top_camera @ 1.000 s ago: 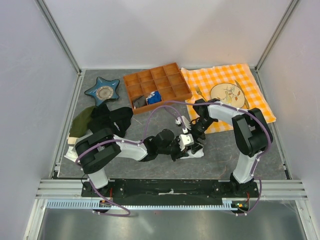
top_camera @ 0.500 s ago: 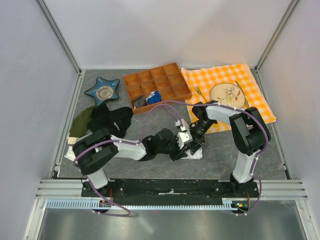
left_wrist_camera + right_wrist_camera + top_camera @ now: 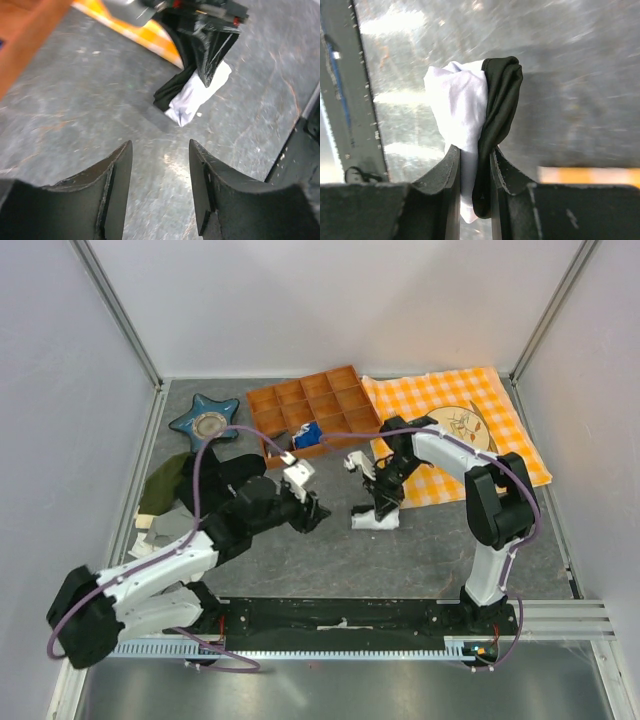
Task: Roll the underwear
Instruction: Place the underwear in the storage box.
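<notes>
**Near the middle of the table: a loose roll held by one end only**

Just off the near left corner of the checked cloth (image 3: pixel 455 430), the underwear (image 3: pixel 378 519) (image 3: pixel 192 97) (image 3: pixel 470 115) is gathered into a short, lumpy bundle, white on one side and black trim on the other. The right jaws are pinching its upper end, with both the white fabric and the black band caught between them. The rest hangs down toward the table (image 3: pixel 430 555). Whether its lower tip rests on the surface or hangs just clear of it cannot be told.

The left jaws are spread with nothing between them. They sit to the left of the bundle, apart from it, and point its way.

The main risk is the roll coming undone. Nothing holds the free end, and the folds look slack rather than wound tight, so a lift or sideways pull by the right arm would probably let the layers sag open. The smooth black band could also slide out of the pinch, leaving only a flap of white held.

A second risk is the cloth edge. Dragging the bundle toward the far right could snag that corner and ruck it.

The two arms are also close together. If the left jaws close in from this angle, they may push the bundle aside instead of catching it.
</notes>
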Available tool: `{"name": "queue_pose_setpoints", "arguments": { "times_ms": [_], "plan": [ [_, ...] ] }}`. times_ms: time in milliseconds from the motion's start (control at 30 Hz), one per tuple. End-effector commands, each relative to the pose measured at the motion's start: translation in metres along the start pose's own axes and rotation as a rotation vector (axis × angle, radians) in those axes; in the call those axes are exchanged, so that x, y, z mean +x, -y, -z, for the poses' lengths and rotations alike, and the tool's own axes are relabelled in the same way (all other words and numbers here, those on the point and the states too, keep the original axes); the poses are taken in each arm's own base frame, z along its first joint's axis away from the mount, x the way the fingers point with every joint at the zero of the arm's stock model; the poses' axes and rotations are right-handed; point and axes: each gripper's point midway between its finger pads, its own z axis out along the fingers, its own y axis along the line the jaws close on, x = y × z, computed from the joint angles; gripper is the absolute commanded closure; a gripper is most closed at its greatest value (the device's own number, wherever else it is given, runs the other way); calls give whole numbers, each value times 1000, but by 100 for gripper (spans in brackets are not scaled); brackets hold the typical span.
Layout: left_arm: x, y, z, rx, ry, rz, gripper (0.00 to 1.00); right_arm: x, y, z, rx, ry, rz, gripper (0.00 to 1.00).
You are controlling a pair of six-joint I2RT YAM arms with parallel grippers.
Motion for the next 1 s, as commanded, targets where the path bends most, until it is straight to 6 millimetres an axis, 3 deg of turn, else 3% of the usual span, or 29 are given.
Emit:
{"name": "queue_pose_setpoints", "arguments": {
  "times_ms": [0,67,100,167,200,233,467,633,967],
  "plan": [
    [-7,-35,43,-154,-20,166,43,-46,27,38,117,45,102,85],
    [-23,-44,57,-197,6,181,38,-56,40,45,147,41,112,85],
    [-22,-44,66,-203,-11,180,38,-75,49,59,195,65,145,85],
    [-36,-48,77,-220,-1,144,38,-87,66,65,231,67,156,85],
    [-28,-50,84,-243,-47,139,38,-109,75,81,285,98,190,85],
    [-37,-50,90,-250,-38,119,38,-113,88,80,294,96,183,85],
    [-25,-69,125,-373,-114,-15,38,-178,164,112,534,200,190,85],
    [-21,-75,136,-414,-74,-64,37,-186,202,101,635,209,159,86],
    [-30,-79,153,-467,14,-89,33,-188,240,80,698,257,81,86]
  ]
}}
